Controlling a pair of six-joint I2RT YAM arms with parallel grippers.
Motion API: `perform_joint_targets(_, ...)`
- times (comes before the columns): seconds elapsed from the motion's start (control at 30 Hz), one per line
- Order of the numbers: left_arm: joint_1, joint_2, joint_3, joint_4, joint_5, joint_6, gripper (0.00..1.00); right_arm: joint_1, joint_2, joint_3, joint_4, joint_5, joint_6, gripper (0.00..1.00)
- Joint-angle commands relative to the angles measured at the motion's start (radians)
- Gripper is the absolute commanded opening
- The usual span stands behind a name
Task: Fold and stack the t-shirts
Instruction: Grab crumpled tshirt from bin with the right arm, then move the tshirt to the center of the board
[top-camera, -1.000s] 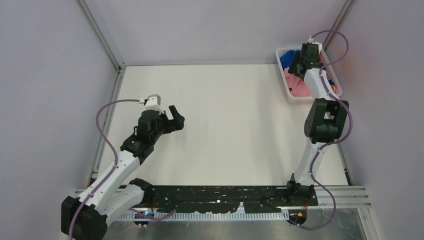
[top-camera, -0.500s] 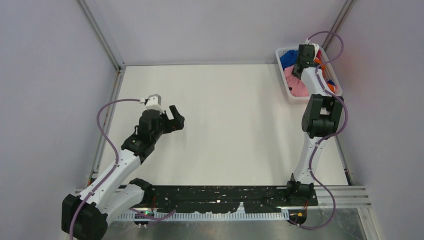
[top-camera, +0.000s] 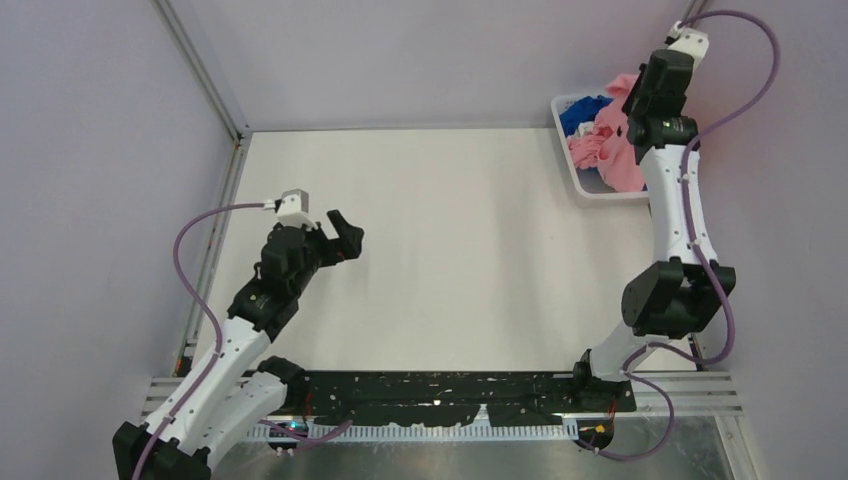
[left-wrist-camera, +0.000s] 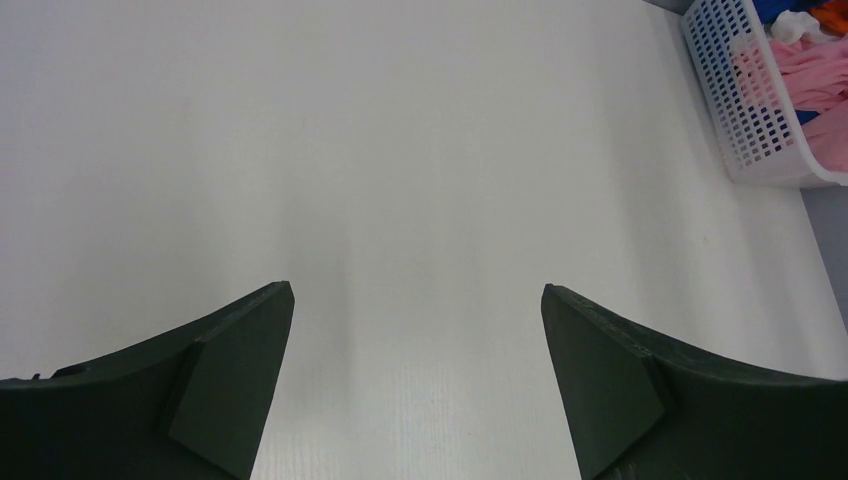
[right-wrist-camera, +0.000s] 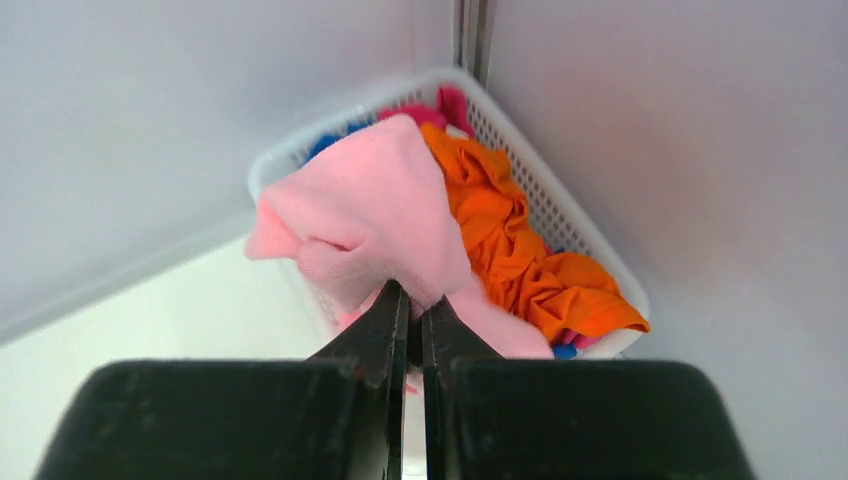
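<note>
- One light pink t-shirt (right-wrist-camera: 385, 210) is pinched in the closed right hand (right-wrist-camera: 408, 305), hanging over the white slotted basket (left-wrist-camera: 742, 120) that holds the orange t-shirt (right-wrist-camera: 510, 250).
- Left hand (left-wrist-camera: 416, 292) hovers open and empty over the bench (top-camera: 450, 220).
- Step: fetching a shirt. The next move likely calls for carrying it to the bench and spreading it flat.

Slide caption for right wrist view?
Right end effector pinches a light pink t-shirt over the white basket; orange t-shirt inside.
</note>
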Motion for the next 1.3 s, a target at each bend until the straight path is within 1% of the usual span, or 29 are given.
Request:
perform_joint_targets(0.0, -0.003, -0.049, 0.000, -0.009, -0.002, -0.004, 0.99, 0.000, -0.149, 0.058, 0.113, -0.033, -0.011, 0.05)
perform_joint_targets(0.17, -0.002, -0.086, -0.006, -0.024, -0.008, -0.009, 0.99, 0.000, -0.165, 0.203, 0.089, -0.067, -0.028, 0.05)
perform_joint_targets(0.3, -0.002, -0.101, -0.006, -0.027, -0.009, -0.012, 0.99, 0.000, -0.156, 0.316, 0.093, -0.196, -0.022, 0.05)
perform_joint_targets(0.47, -0.003, -0.100, 0.003, -0.035, 0.001, -0.013, 0.99, 0.001, -0.128, 0.493, 0.098, -0.309, 0.017, 0.05)
perform_joint_targets(0.6, -0.002, -0.097, 0.004, -0.035, 0.013, -0.023, 0.99, 0.004, -0.132, 0.576, 0.100, -0.489, 0.074, 0.05)
perform_joint_targets(0.67, -0.002, -0.096, 0.004, -0.038, 0.018, -0.025, 0.99, 0.012, -0.157, 0.566, 0.101, -0.586, 0.121, 0.05)
perform_joint_targets(0.7, -0.002, -0.097, 0.005, -0.043, 0.019, -0.027, 0.99, 0.023, -0.180, 0.552, 0.106, -0.663, 0.148, 0.05)
perform_joint_targets(0.73, -0.002, -0.099, 0.006, -0.047, 0.019, -0.029, 0.99, 0.031, -0.193, 0.513, 0.129, -0.700, 0.180, 0.05)
perform_joint_targets(0.8, -0.002, -0.101, 0.011, -0.063, 0.016, -0.031, 0.99, 0.067, -0.237, 0.433, 0.174, -0.824, 0.218, 0.05)
perform_joint_targets(0.87, -0.002, -0.105, 0.016, -0.085, 0.011, -0.035, 0.99, 0.137, -0.268, 0.379, 0.173, -0.855, 0.214, 0.05)
perform_joint_targets(0.9, -0.002, -0.109, 0.019, -0.096, 0.010, -0.037, 0.99, 0.205, -0.277, 0.365, 0.164, -0.857, 0.201, 0.05)
perform_joint_targets(0.93, -0.002, -0.112, 0.020, -0.111, 0.006, -0.039, 0.99, 0.240, -0.282, 0.363, 0.137, -0.848, 0.176, 0.05)
perform_joint_targets(0.97, -0.003, -0.118, 0.022, -0.127, 0.000, -0.041, 0.99, 0.308, -0.281, 0.366, 0.125, -0.845, 0.167, 0.05)
perform_joint_targets(1.0, -0.002, -0.125, 0.025, -0.141, -0.011, -0.044, 0.99, 0.337, -0.278, 0.372, 0.107, -0.844, 0.160, 0.05)
perform_joint_targets(1.03, -0.002, -0.133, 0.026, -0.160, -0.024, -0.050, 0.99, 0.394, -0.274, 0.388, 0.101, -0.845, 0.162, 0.05)
perform_joint_targets(1.1, -0.002, -0.152, 0.032, -0.200, -0.058, -0.060, 0.99, 0.461, -0.264, 0.419, 0.091, -0.858, 0.176, 0.05)
perform_joint_targets(1.17, -0.002, -0.175, 0.035, -0.233, -0.082, -0.067, 0.99, 0.514, -0.252, 0.444, 0.088, -0.867, 0.196, 0.05)
perform_joint_targets(1.27, -0.002, -0.217, 0.038, -0.272, -0.112, -0.077, 0.99, 0.548, -0.255, 0.444, 0.109, -0.852, 0.248, 0.05)
